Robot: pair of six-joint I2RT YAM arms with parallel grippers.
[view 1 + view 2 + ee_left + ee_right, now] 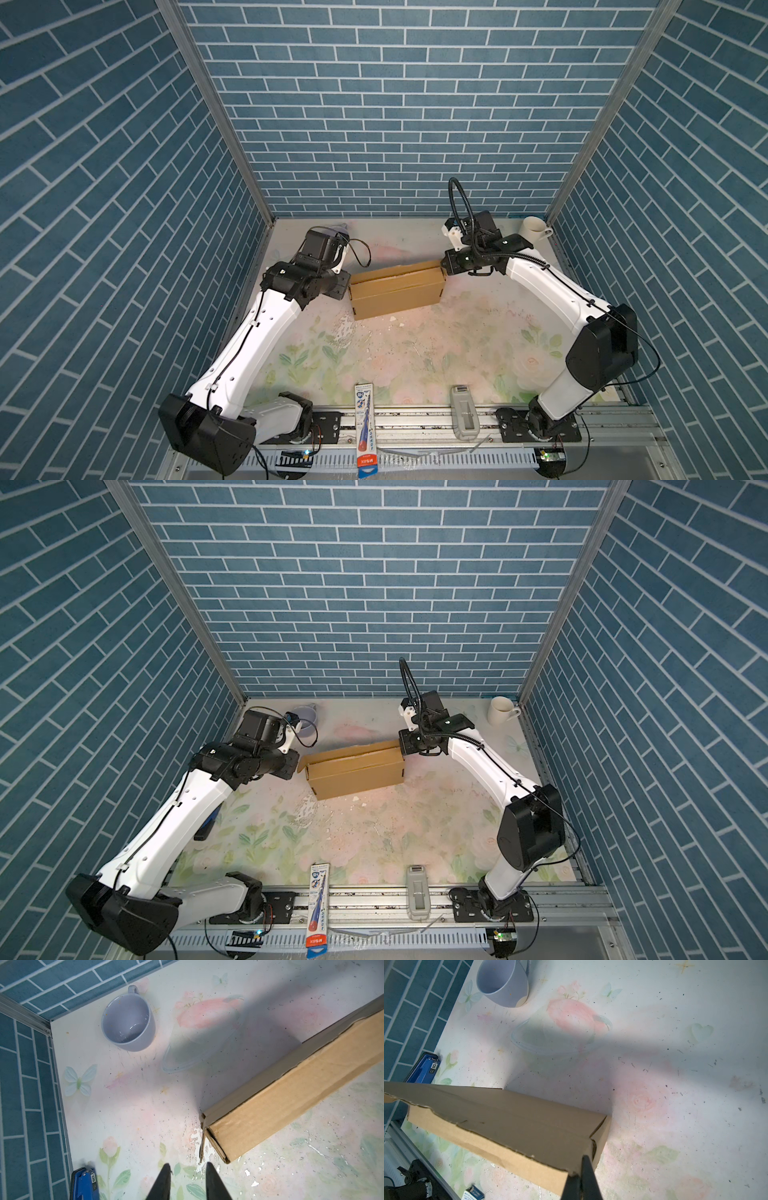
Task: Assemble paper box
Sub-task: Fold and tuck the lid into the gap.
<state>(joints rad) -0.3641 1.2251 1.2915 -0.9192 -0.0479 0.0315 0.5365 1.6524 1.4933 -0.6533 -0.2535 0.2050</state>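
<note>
The floral bench (pixel 415 353) is carrying the paper box (pixel 397 297), lying flat on its far half. The left hand (pixel 188 1165) is hanging just off the box's left end, fingers (pixel 165 1180) parted around nothing, tips near a loose end flap (pixel 202 1142). The right hand (pixel 578 1167) is pinching the box's far right corner, closed on the cardboard. A grey mug (pixel 128 1022) is standing well beyond the box's left end
</note>
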